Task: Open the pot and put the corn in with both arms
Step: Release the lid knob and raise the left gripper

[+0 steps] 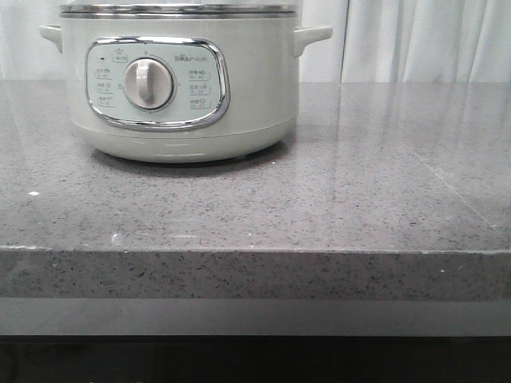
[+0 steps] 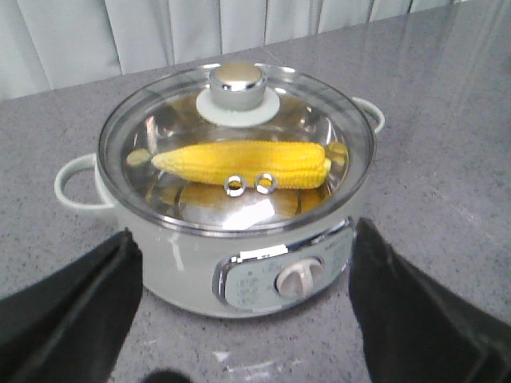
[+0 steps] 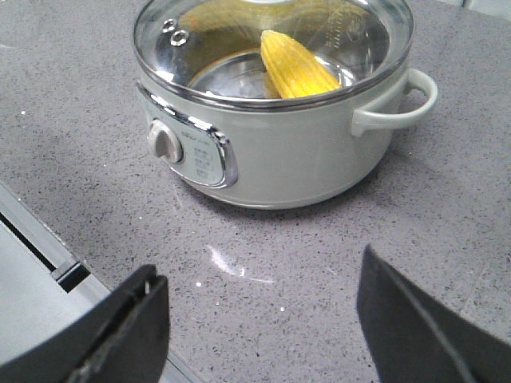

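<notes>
Nearest my front camera is the table (image 1: 255,223), its grey speckled front edge across the bottom of the view, bare to the right. On it, toward the back-left, stands the pot (image 1: 180,88), dial facing me, one small handle to each side. The glass lid (image 2: 239,159) is seated on the steel rim with its knob (image 2: 237,80) upright in the middle. Under the glass the corn (image 2: 243,163) lies inside the pot.

From that I judge the placing and closing are done, so the step in hand is a clean retreat. The left end effector (image 2: 239,311) has its fingers spread wide before the control panel, gripping nothing; the right end effector (image 3: 255,319) is likewise apart and empty over bare table. I'd draw both straight back, clear of the handles and the lid.
</notes>
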